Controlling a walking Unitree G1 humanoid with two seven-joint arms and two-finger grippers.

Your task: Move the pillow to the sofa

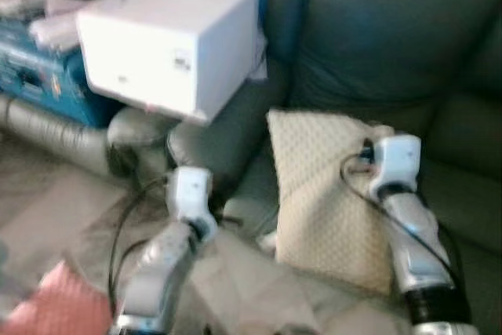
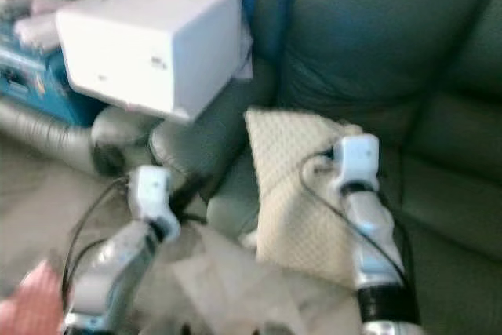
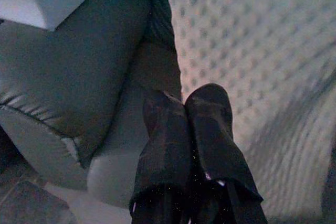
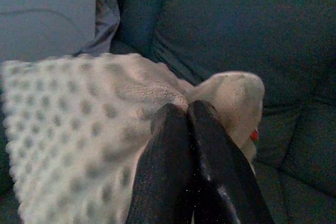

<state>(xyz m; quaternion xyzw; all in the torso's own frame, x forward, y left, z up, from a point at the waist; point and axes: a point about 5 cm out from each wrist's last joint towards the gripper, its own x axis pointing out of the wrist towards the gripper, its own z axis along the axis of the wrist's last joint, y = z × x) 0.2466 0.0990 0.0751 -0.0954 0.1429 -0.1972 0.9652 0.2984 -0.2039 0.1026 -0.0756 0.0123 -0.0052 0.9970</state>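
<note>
A cream dotted pillow [image 1: 321,194] leans on the seat of the dark green sofa [image 1: 392,45], close to the sofa's arm [image 1: 223,127]. My right gripper [image 4: 188,109] is at the pillow's upper far corner, fingers shut, with the bunched fabric [image 4: 157,95] pinched at their tips. The right wrist [image 1: 396,158] sits over the pillow's right edge. My left gripper [image 3: 184,100] is shut with nothing in it, just off the pillow's [image 3: 262,77] left edge, over the gap between the pillow and the sofa arm [image 3: 68,77].
A white box [image 1: 169,37] rests on the sofa arm, overhanging it. A blue carton [image 1: 39,72] lies to the left of it. Something pink [image 1: 47,307] is at the lower left, and pale floor [image 1: 243,280] lies below the pillow.
</note>
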